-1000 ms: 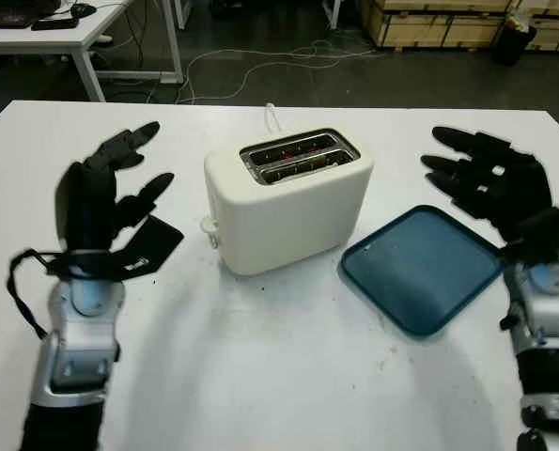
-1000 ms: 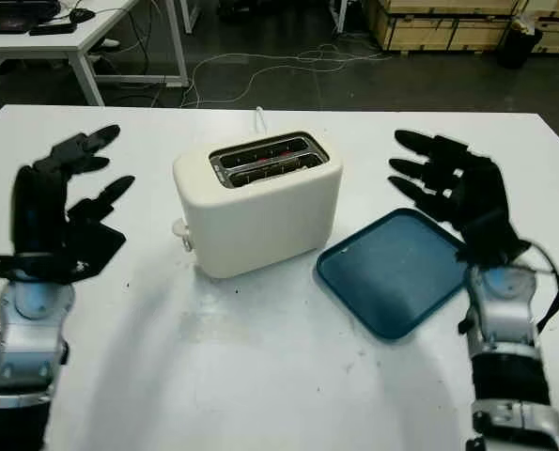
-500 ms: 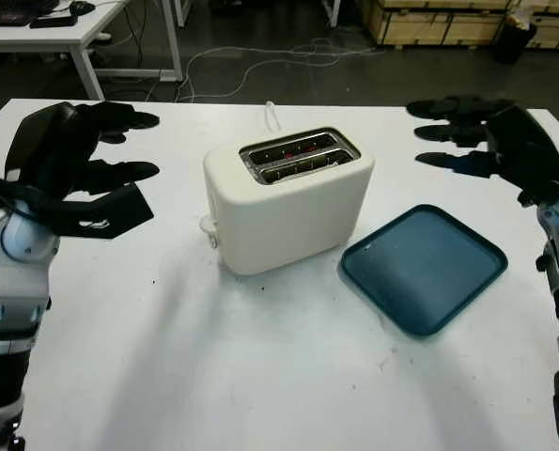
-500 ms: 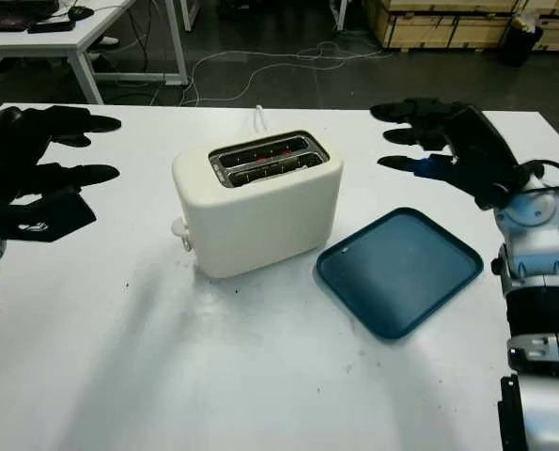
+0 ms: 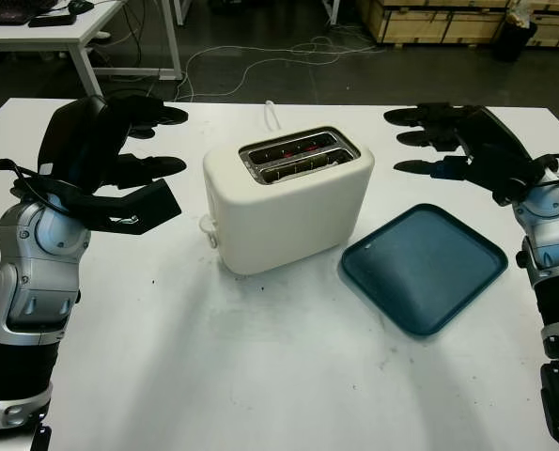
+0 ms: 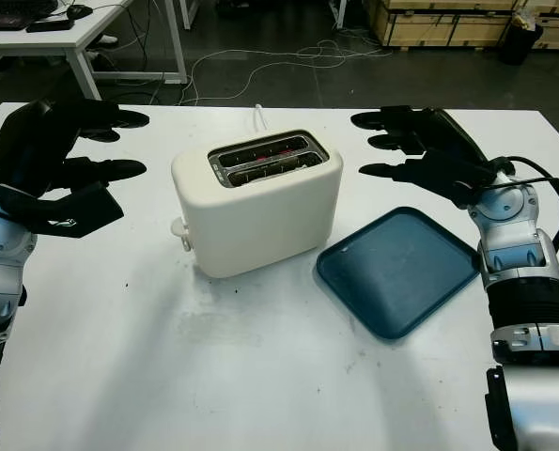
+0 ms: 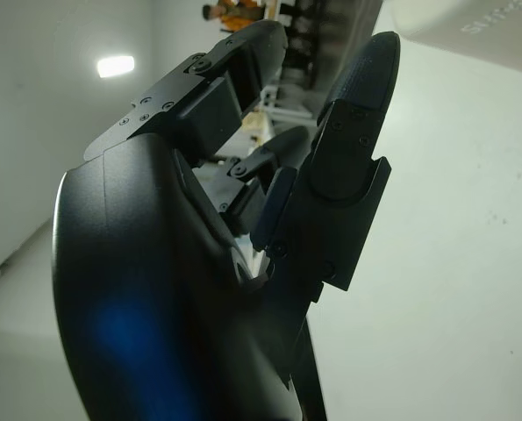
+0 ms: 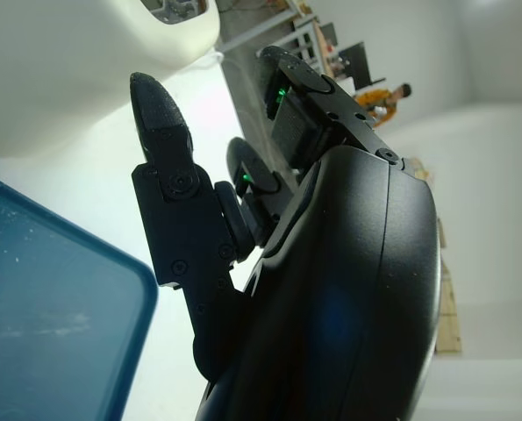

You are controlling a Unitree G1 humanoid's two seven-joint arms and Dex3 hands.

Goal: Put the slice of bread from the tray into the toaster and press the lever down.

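Both hands have swung inward since a moment ago: the left hand (image 5: 110, 169) and right hand (image 5: 462, 141) now flank the cream toaster (image 5: 288, 202), open and empty. The blue tray (image 5: 422, 268) carries no bread; 2 slots glow, suggesting the task is done.

dark floor (image 5: 260, 47), cables (image 5: 298, 52), wooden crates (image 5: 429, 19)
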